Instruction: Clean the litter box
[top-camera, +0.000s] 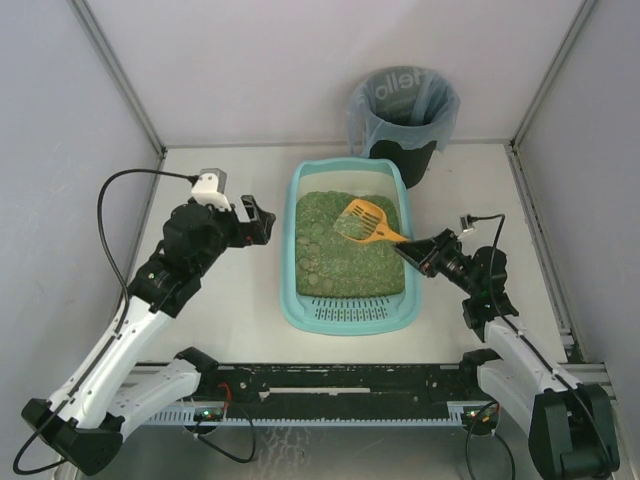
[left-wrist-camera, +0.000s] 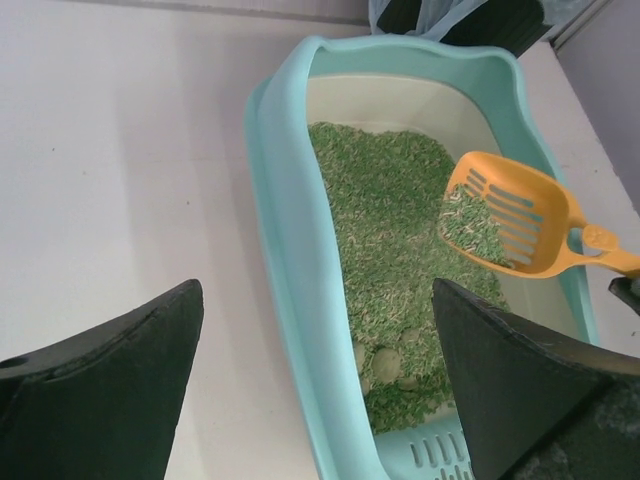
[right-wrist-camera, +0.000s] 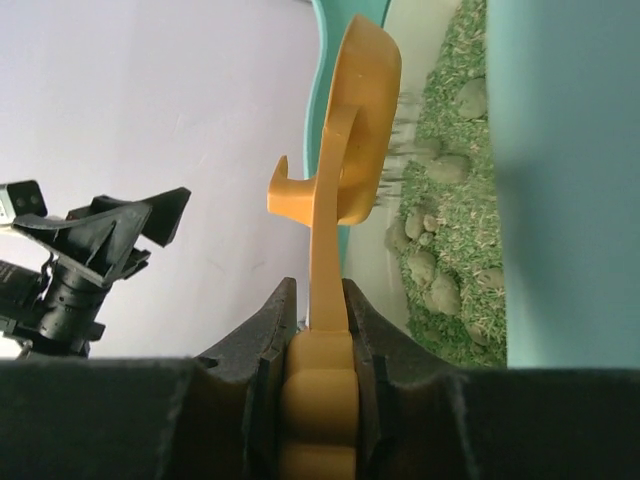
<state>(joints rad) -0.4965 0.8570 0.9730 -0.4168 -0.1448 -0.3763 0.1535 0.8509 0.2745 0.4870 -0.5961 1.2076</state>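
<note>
Sifting is the step in hand. The right gripper (right-wrist-camera: 318, 300) is clenched on the handle of the orange scoop (top-camera: 365, 222), whose slotted blade sits raised over the green litter (left-wrist-camera: 385, 230) with a small load on it.

Layout, top view:
- The litter box (top-camera: 290, 262) lies at the centre of the table (top-camera: 200, 180), with its grille ledge (top-camera: 350, 313) at the 6 o'clock end.
- The scoop is in the 2 o'clock part of the box; the right gripper is at the 3 o'clock rim.
- The left gripper (top-camera: 258, 222) hovers just beside the 9 o'clock rim with its jaws released, holding nothing.
- The black bin (top-camera: 403, 115) stands at 12 o'clock, just beyond the box.

Procedure:
1. Hold the blade level so the load does not slide off the front lip.
2. Shake gently over the box; loose grains should fall through the slots, not over the rim.
3. Carry the load toward 12 o'clock, passing above the far wall.
4. Tip only when the blade is over the bin opening.

Rounded clumps (top-camera: 315, 255) lie toward 7 o'clock and probably need further passes. Bracing the 9 o'clock rim with the left gripper may stop the box shifting.
</note>
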